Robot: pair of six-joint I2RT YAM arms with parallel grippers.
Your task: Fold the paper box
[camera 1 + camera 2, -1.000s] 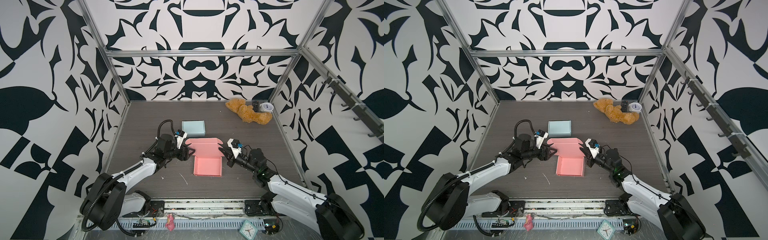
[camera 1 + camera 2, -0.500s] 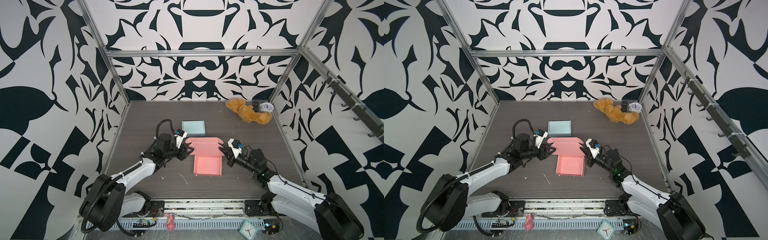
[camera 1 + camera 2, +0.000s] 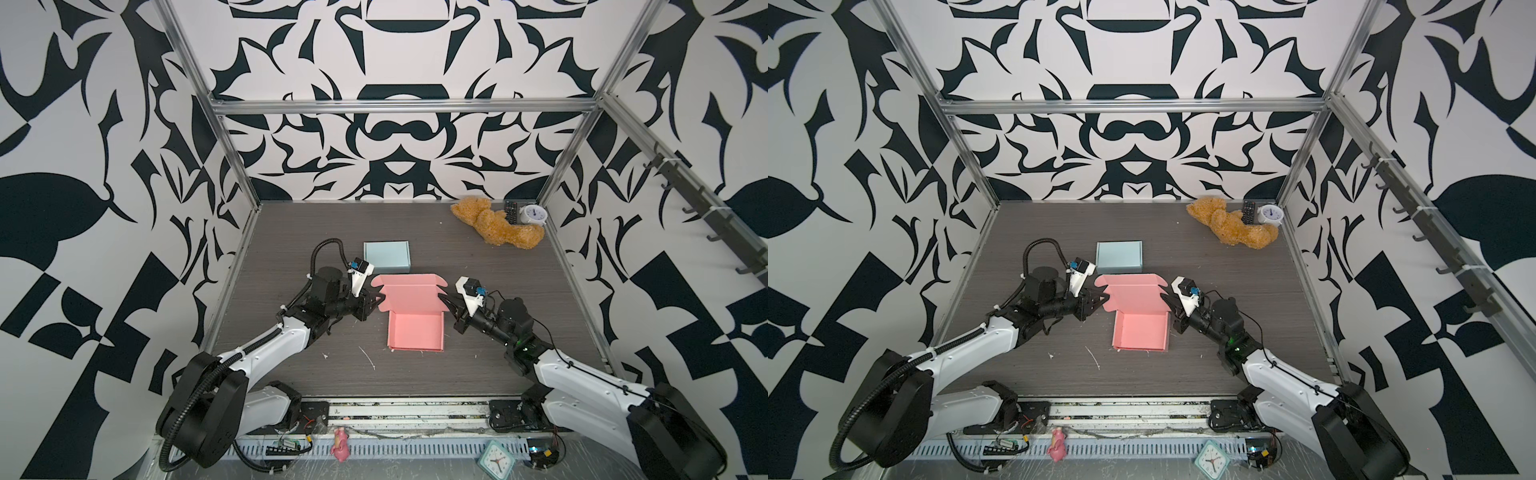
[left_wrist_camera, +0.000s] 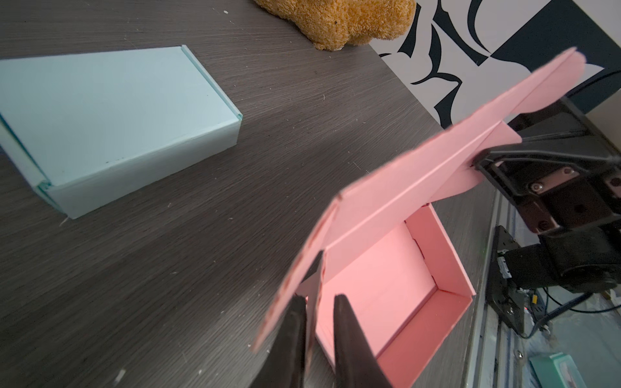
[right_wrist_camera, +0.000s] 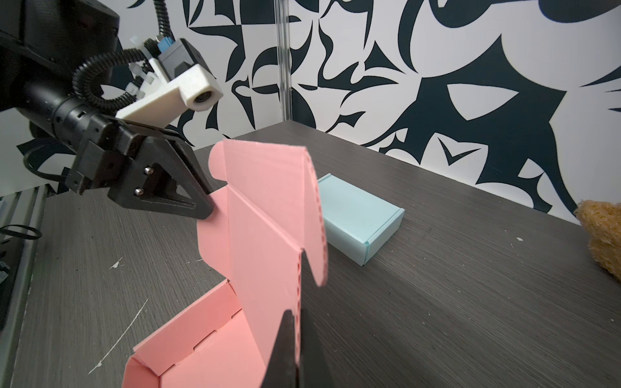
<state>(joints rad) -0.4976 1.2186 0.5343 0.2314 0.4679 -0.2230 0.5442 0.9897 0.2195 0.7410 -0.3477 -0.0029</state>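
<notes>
**A:** Where was the pink box (image 3: 413, 316)?

**B:** On the table (image 3: 311, 232), between the 2 arms. Its tray (image 3: 415, 334) faced up, open. Its lid (image 3: 409, 293) stood up from the tray's far wall. A closed blue box (image 3: 386, 257) lay just behind, not touching it.

**A:** And the grippers?

**B:** The right gripper (image 5: 291, 314) was pinched tight on the lid's right end, at the perforated crease. The left gripper (image 4: 318, 297) had its fingers narrowly straddling the left flap (image 5: 210, 235). A sliver of gap showed beside the card, so I couldn't tell whether it was truly clamped.

**A:** What did the next move turn on?

**B:** The lid's long axis ran left to right, with 1 gripper at each end and neither arm nearer. The tray lay on the near side of the lid, toward the arm bases. So I judged that closing it meant swinging both ends forward and down together about the far-wall hinge. The 2 side flaps would need to go inside the tray walls.

**A:** Any risk?

**B:** If the left hold wasn't firm, the lid could twist. A flap could also land outside its wall.
</notes>
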